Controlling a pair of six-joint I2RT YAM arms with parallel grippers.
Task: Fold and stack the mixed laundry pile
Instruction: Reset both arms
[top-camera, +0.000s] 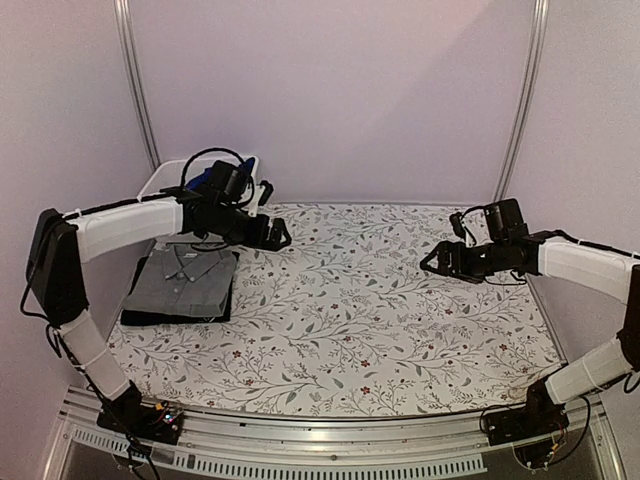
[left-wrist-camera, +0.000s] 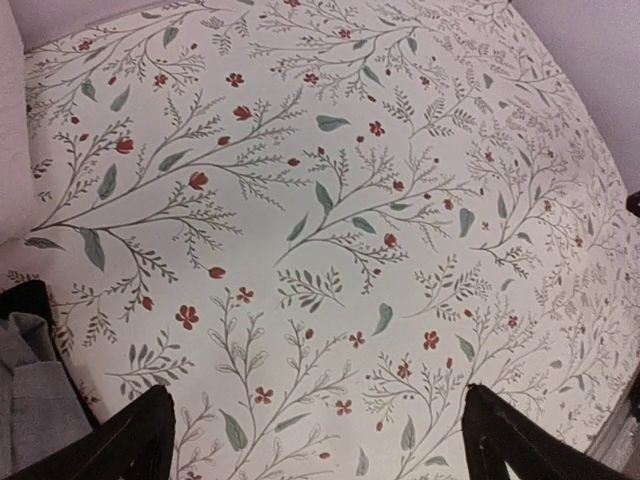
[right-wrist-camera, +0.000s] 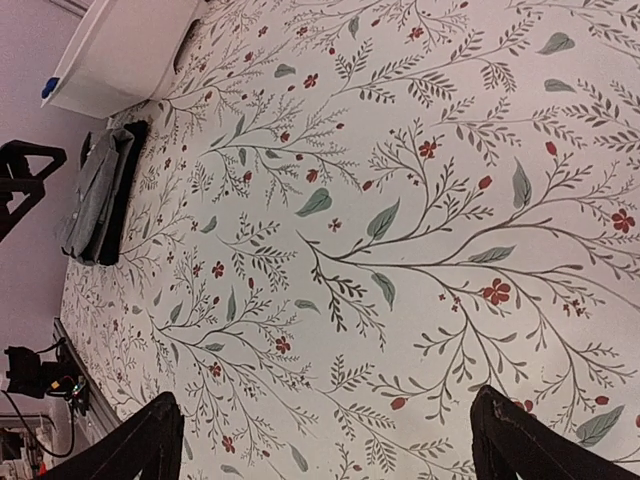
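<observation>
At the left of the table (top-camera: 400, 330), the grey shirt (top-camera: 185, 278) lies folded on the black T-shirt (top-camera: 172, 318); a blue garment (top-camera: 200, 181) shows in the far-left bin (top-camera: 158, 183). Left gripper (top-camera: 279, 235) and right gripper (top-camera: 431, 262) hang released, holding nothing.

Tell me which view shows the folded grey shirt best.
Top external: the grey shirt shows flat from above, collar visible, on a black garment. Right wrist shows the grey shirt small, edge-on; left wrist only a corner.

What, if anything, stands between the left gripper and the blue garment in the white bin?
Only the wall of the white bin: the blue garment lies inside it, while the open left gripper hovers over the table beside it. Nothing else visible intervenes.
</observation>
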